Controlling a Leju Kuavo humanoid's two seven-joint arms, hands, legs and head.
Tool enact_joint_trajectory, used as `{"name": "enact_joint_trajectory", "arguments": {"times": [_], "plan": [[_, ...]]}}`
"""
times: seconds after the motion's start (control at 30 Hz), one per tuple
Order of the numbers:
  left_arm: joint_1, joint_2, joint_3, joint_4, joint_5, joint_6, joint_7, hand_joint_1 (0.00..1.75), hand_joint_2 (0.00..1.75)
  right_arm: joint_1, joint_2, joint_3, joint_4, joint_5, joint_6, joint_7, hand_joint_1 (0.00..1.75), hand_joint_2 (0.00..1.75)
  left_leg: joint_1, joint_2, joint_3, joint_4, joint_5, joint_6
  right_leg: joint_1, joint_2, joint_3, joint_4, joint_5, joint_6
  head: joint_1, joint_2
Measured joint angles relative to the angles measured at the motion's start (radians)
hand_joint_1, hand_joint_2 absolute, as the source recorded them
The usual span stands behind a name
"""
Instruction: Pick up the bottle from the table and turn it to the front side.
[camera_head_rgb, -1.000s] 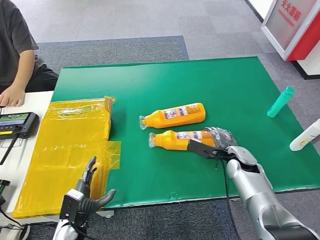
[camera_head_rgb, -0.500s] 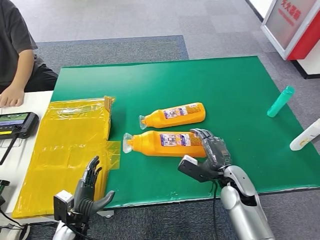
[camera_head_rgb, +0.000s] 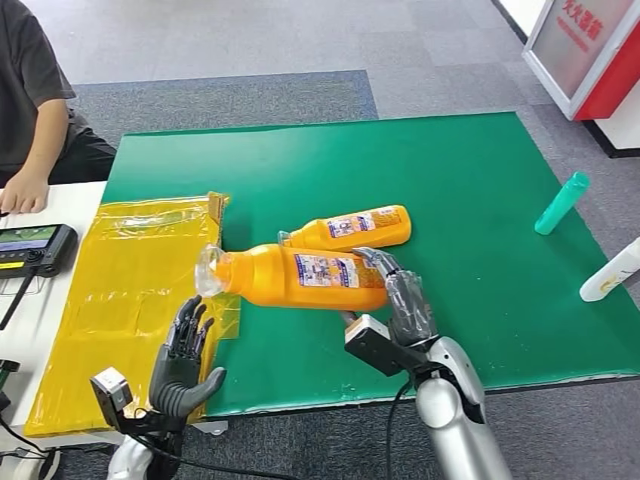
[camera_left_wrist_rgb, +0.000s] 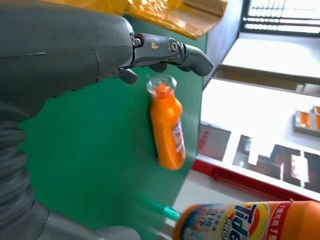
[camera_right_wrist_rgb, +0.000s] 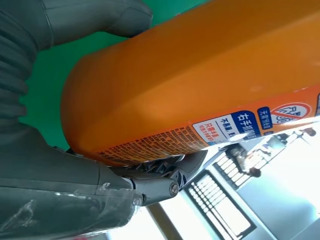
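From the head view, two orange bottles showed: the right robot hand (camera_head_rgb: 400, 300) gripped the held bottle (camera_head_rgb: 302, 277) by its base above the green counter (camera_head_rgb: 483, 200), while the second bottle (camera_head_rgb: 351, 229) lay behind it. The left robot hand (camera_head_rgb: 181, 360) hung open, fingers spread. In the left wrist view, both bottles appeared, the lying one (camera_left_wrist_rgb: 167, 127) on the counter. In the right wrist view, the fingers (camera_right_wrist_rgb: 166, 182) clasped the held bottle.

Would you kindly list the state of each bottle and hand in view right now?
Held orange bottle: lifted off the mat, lying sideways, gripped at its base.
Second orange bottle: lying on the green mat.
Right hand: grips the held bottle.
Left hand: holds nothing, fingers apart.
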Motion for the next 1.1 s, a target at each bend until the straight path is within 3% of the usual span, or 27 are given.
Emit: {"name": "enact_joint_trajectory", "arguments": {"times": [0.23,0.8,1.1], "plan": [[-0.022,0.009,-0.071,0.000,0.099,-0.058,0.006,0.00,1.75,0.023,0.043,0.038,0.105,-0.078,-0.023,-0.097,1.75,1.75,0.000,0.000,0.000,0.000,0.000,0.000,0.000,0.000,0.000,0.000,0.000,0.000,0.000,0.000],[-0.041,0.035,-0.209,-0.049,0.129,-0.084,0.016,0.00,1.75,0.013,0.065,0.093,0.275,-0.078,-0.064,-0.108,1.75,1.75,0.000,0.000,0.000,0.000,0.000,0.000,0.000,0.000,0.000,0.000,0.000,0.000,0.000,0.000],[-0.048,0.035,-0.229,-0.074,0.155,-0.075,0.034,0.00,1.75,0.011,0.072,0.098,0.313,-0.057,-0.080,-0.111,1.75,1.75,0.000,0.000,0.000,0.000,0.000,0.000,0.000,0.000,0.000,0.000,0.000,0.000,0.000,0.000]]}}
